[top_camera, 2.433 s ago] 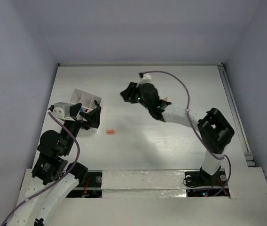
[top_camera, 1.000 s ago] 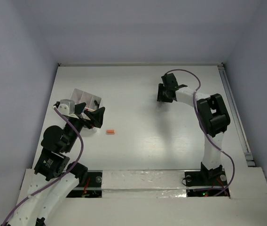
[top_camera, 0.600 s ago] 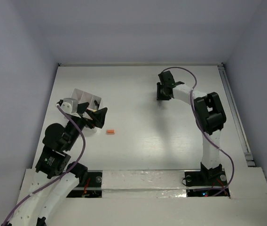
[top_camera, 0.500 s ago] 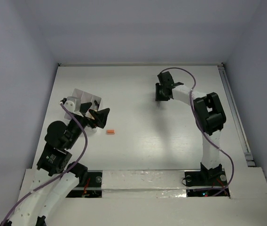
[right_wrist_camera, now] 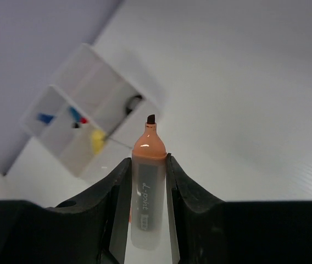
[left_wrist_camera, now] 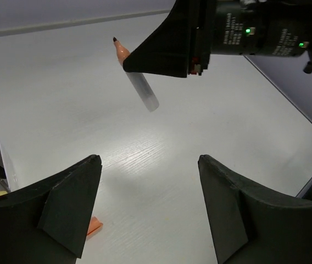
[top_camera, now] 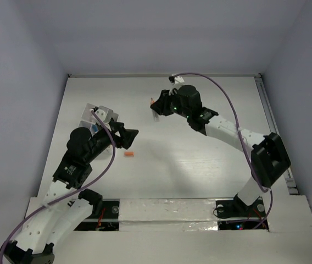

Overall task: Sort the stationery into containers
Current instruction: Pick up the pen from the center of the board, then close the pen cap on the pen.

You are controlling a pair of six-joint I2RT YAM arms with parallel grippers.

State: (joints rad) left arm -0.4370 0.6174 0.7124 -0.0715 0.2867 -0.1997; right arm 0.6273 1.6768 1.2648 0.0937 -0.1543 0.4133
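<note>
My right gripper [top_camera: 161,106] is shut on an orange-tipped marker [right_wrist_camera: 147,181] with a translucent body, held above the middle of the table; its dark nib points toward the back wall. The left wrist view shows the same marker [left_wrist_camera: 139,85] hanging in the air ahead. My left gripper [left_wrist_camera: 149,159] stands open with nothing between its fingers, well above the table just right of the box [top_camera: 88,117]. A small orange bit [top_camera: 128,154] lies on the table beside the left finger [left_wrist_camera: 68,209].
The box's compartments hold blue, red, yellow and black items [right_wrist_camera: 93,140]. The left arm covers much of the box in the top view. Grey walls enclose the table on three sides, and a rail [top_camera: 274,132] runs along the right edge.
The right arm swung out to the right and back toward the centre, lifting the marker. The left gripper moved right, away from the box, and its jaws narrowed somewhat.
</note>
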